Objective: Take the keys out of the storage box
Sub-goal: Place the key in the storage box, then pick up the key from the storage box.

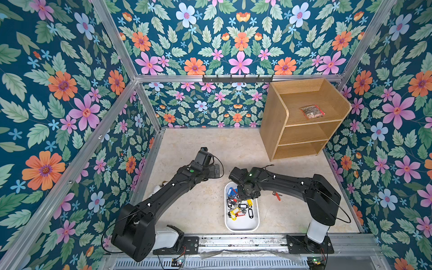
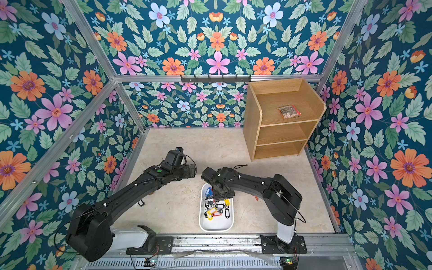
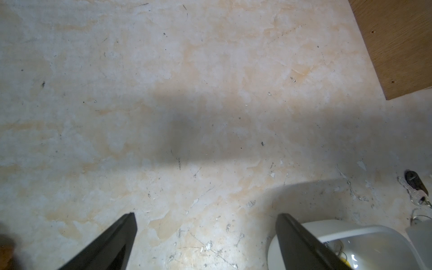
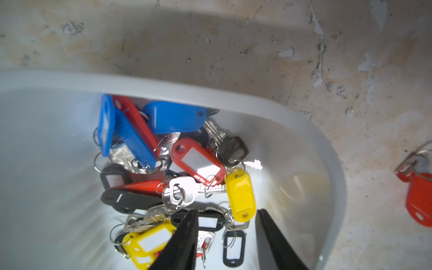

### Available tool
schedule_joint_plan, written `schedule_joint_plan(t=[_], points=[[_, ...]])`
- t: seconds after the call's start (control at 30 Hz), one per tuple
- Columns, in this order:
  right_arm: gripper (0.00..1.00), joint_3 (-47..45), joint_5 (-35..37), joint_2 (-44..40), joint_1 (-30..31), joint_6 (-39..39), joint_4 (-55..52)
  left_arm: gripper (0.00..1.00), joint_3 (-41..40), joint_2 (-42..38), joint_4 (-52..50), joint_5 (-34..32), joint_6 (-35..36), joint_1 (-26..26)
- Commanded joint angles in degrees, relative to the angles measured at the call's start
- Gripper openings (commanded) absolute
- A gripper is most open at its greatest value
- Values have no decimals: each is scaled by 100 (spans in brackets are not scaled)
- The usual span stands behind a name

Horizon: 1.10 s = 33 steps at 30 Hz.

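Right, 2 arms are in play, with 1 storage box [image 1: 242,230] on the table [image 1: 198,210] between them, near the front edge. The keys [image 1: 238,207] are heaped in its far half. The right gripper [image 4: 226,211] hangs just above that heap, jaws parted, nothing pinched. Its wrist view gives the count the top views can't: 3 blue tags, 3 red, 3 yellow and at least 4 black, with the silver keys [image 4: 187,191] tangled among them.

The left gripper [image 3: 205,214] is spread wide over bare table, just beside the box's corner [image 3: 327,228].

1 red-tagged key [image 1: 277,196] lies outside, right of the box. 1 black-tagged key [image 3: 415,183] shows only in the left wrist view, and another black tag [image 2: 141,203] shows in a top view by the left arm.

At the back right, 1 wooden unit [image 1: 273,121] has 3 shelves, and 1 red-edged packet [image 1: 312,111] lies on the top one.
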Motion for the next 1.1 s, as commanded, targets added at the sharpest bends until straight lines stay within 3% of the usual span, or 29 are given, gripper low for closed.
schedule_joint_plan(t=[0.0,0.17,0.3,0.43,1.07], points=[[51,51,-12,82,7,22,145,99,39,4,13,2,-13,-7],[51,322,-27,435,-23,-113,141,99,42,4,4,-3,-13,-11],[37,340,-52,577,-26,-106,120,99,35,-18,4,-17,-12,-6],[31,170,-90,420,-25,11,151,99,40,-6,4,-19,-13,-24],[29,-56,-281,392,-19,101,449,99,35,12,4,-12,-12,-39]])
